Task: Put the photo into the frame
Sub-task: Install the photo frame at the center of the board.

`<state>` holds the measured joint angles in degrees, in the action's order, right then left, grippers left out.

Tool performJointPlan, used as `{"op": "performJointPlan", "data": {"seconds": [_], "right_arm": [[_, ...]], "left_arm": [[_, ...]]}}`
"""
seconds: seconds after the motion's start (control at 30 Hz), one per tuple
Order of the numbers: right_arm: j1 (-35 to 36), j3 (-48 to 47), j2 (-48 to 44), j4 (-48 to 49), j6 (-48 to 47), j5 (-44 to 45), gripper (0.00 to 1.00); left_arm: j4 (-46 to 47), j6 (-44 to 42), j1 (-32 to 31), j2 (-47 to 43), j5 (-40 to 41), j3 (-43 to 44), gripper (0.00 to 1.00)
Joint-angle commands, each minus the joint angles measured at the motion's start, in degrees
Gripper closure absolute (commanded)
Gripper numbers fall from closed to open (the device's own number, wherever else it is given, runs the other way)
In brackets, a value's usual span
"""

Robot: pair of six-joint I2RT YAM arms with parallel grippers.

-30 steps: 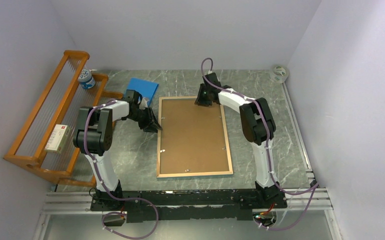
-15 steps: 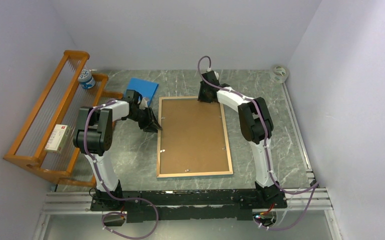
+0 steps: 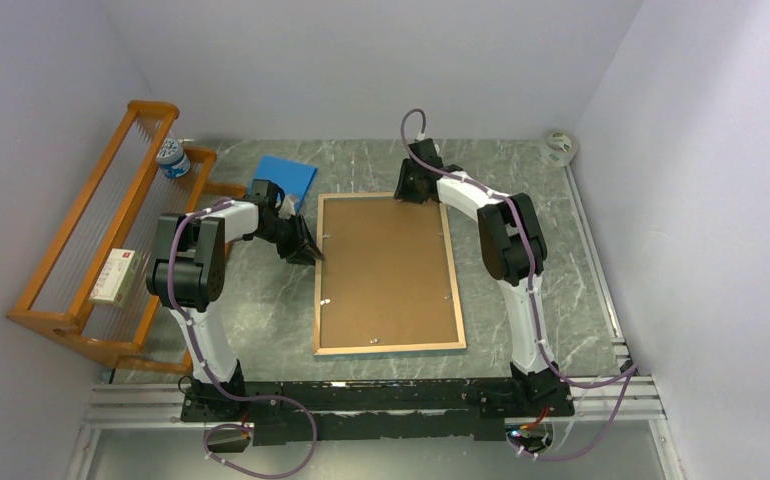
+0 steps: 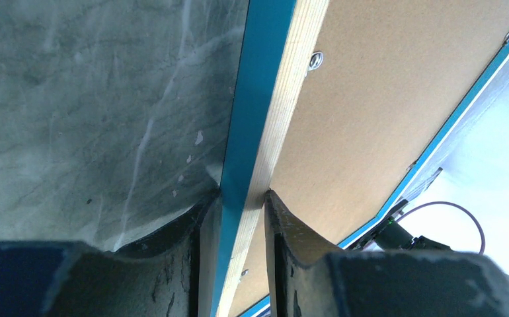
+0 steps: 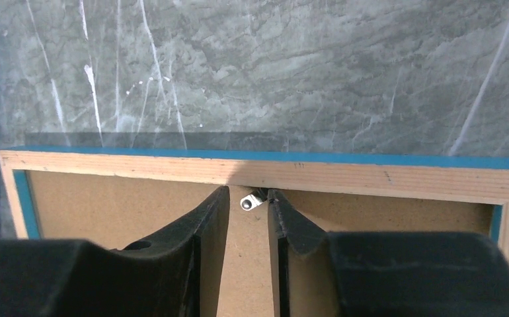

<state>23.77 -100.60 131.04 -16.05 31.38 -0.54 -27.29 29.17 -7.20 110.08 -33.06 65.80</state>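
bench (image 3: 261, 310): we see grey marbled stone, pale lilac walls (image 3: 361, 60) around.
frame (image 3: 391, 348): face down mid-bench, brown backing board (image 3: 386, 265) up.
left pincer (image 4: 242, 195): clenched on its left rail.
right pincer (image 5: 246, 191): parted around 1 metal tab (image 5: 252, 202).

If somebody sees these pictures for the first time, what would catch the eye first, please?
The big frame lies face down in the middle of the table, its brown backing board up. The left hand pinches its left rail, while the right hand hangs at the far rail, fingers either side of a small metal clip. An orange wooden rack stands at the far left.
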Motion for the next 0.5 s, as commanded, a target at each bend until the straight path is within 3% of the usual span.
{"op": "performJointPlan", "data": {"seconds": [0.0, 0.17, 0.47], "right_arm": [[-0.1, 1.0, 0.9, 0.2, 5.4, -3.6, 0.65], [-0.5, -1.0, 1.2, -5.1, 12.0, -1.1, 0.62], [-1.1, 0.8, 4.5, -3.5, 21.3, -6.6, 0.73]], "left_arm": [[-1.8, -1.7, -0.5, 0.1, 4.0, -1.2, 0.66], [-1.2, -1.4, -0.4, 0.3, 3.5, -1.5, 0.66], [-1.3, -1.4, -0.5, 0.7, 3.0, -1.4, 0.66]]}}
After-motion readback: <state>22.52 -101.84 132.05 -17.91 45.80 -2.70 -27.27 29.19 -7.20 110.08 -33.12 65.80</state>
